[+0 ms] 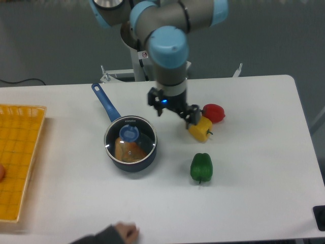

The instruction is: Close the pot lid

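Pot lid (130, 138) sits on the pot (130, 147)
The gripper (174, 108) hangs right of it, near the yellow pepper (199, 127); jaws hold nothing, their width unclear.

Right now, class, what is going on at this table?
A robot arm is working at a white table. The pot lid sits on the pot, something orange showing through the glass. The gripper is away from the pot, above the table near the yellow pepper, holding nothing. A red pepper, a green pepper and a yellow basket are nearby.
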Robot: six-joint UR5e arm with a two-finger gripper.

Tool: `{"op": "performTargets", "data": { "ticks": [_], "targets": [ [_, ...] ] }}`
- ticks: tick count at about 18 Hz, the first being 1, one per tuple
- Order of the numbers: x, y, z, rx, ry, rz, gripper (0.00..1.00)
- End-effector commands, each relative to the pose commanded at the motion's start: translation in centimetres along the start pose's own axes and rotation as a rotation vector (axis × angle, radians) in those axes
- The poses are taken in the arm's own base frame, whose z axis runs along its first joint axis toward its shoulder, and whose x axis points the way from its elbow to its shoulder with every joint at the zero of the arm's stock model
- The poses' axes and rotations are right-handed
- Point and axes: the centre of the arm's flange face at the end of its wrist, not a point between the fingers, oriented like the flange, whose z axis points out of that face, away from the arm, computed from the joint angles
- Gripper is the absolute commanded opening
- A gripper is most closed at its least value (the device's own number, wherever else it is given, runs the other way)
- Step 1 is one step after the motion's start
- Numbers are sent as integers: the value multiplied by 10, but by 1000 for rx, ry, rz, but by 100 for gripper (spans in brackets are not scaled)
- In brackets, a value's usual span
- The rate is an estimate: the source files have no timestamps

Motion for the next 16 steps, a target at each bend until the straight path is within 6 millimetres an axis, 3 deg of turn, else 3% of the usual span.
{"op": "performTargets", "data": {
  "ticks": [3,6,13,16],
  "targets": [
    [-22,34,-7,-19,5,117,100],
    [-37,52,-18,-63,2,192,100],
    [-69,59,-25,-66,7,266,100],
    [-73,59,-23,-65,12,271,100]
  ]
}}
